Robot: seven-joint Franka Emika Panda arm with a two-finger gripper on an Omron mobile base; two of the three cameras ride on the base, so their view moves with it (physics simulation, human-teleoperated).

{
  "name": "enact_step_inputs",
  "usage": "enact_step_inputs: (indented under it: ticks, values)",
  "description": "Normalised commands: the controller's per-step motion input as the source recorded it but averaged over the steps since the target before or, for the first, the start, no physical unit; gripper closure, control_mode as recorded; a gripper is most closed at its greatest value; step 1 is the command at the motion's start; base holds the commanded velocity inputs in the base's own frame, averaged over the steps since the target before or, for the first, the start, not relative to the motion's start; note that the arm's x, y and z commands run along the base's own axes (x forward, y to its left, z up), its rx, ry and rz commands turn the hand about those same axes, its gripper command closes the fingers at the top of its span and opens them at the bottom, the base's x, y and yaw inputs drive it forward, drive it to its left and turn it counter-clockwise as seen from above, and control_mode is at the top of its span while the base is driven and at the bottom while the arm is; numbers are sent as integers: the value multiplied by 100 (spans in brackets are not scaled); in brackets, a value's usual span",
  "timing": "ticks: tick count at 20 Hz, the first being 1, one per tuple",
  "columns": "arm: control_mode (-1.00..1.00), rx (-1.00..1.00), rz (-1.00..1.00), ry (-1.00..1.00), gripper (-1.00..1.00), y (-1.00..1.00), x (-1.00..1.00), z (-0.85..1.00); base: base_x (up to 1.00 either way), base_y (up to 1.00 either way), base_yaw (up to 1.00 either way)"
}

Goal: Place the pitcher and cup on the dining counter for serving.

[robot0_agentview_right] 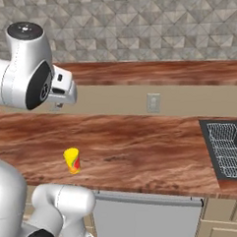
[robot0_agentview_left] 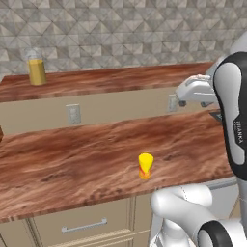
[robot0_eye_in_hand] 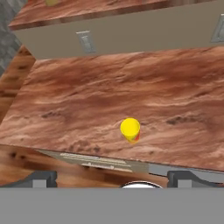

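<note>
The small yellow cup point(robot0_agentview_left: 145, 165) point(robot0_agentview_right: 72, 161) point(robot0_eye_in_hand: 130, 130) with a red patch stands upright on the lower worktop point(robot0_agentview_left: 72, 159), near its front edge. The pitcher point(robot0_agentview_left: 36, 67), tall with an orange-yellow body and clear rim, stands at the far left of the dining counter point(robot0_agentview_left: 120, 77) point(robot0_agentview_right: 152, 72), the raised narrow bar top behind the worktop. My gripper point(robot0_eye_in_hand: 114, 178) hangs well above the worktop and looks down on the cup. Its two dark fingertips point(robot0_eye_in_hand: 41, 178) stand wide apart, open, with nothing between them.
A beige panel with wall outlets point(robot0_agentview_left: 73, 114) point(robot0_agentview_right: 153, 103) joins the worktop to the dining counter. A dark sink with a wire rack point(robot0_agentview_right: 225, 149) lies at the worktop's right end. Drawers point(robot0_agentview_left: 84, 226) sit below its front edge. A tiled wall rises behind.
</note>
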Motion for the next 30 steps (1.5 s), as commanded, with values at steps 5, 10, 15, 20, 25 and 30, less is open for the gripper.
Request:
enact_step_inputs:
  ticks: [5, 10, 15, 20, 25, 30]
  values:
    - [-100, 0, 0, 2, -100, 0, 0, 0, 2, 0, 0]
    - [-100, -3, -5, 5, -100, 0, -1, -30, 0, 0, 0]
    - [-100, -7, -13, 2, -100, -5, 1, -52, 0, 0, 0]
    - [-100, -4, -11, 1, -100, 0, 6, -66, 0, 0, 0]
    - [-100, 0, -3, 11, -100, 0, 4, -51, 0, 0, 0]
    - [-100, 0, 0, 30, -100, 0, 34, -24, 0, 0, 0]
